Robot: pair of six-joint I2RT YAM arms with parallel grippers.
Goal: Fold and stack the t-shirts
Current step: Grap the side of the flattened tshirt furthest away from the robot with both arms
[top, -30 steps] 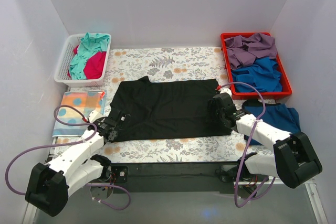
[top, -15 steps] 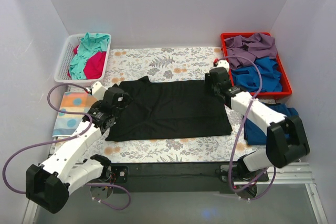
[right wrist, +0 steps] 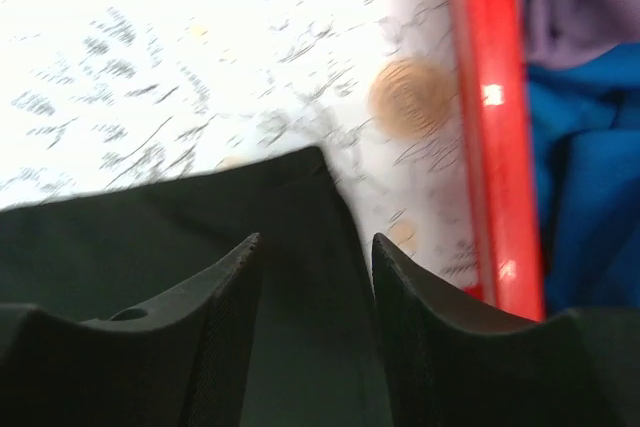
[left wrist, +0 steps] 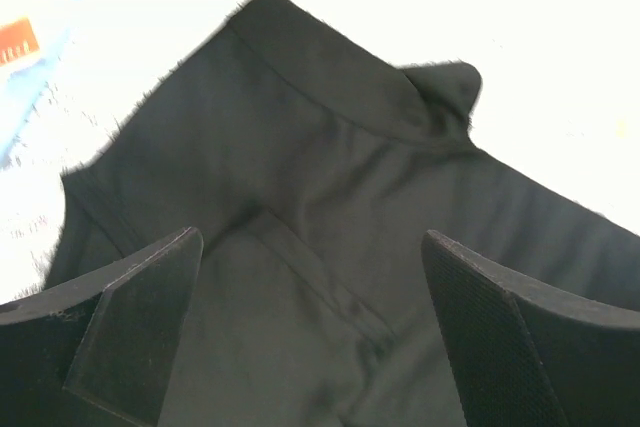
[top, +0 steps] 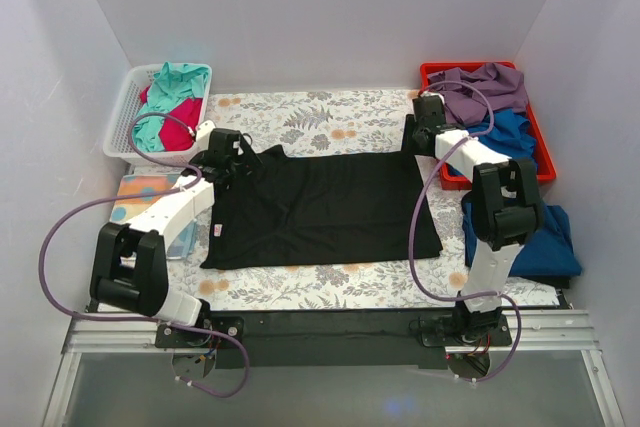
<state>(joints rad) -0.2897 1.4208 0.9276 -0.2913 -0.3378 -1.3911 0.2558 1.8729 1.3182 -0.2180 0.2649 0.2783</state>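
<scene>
Corners first: your left end effector [left wrist: 310, 267] hangs released, fingers spread wide. The black t-shirt [top: 320, 207] lies flat on the desk [top: 330, 117] directly beneath it, a sleeve fold just ahead. Drop straight down and take a full pinch of cloth. Your right end effector [right wrist: 315, 247] is parted too, more narrowly, and grasps nothing. The shirt's far corner is just ahead of its tips, and the red tray [right wrist: 487, 97] is close on its right. Avoid that rim, then lift both sides level.
</scene>
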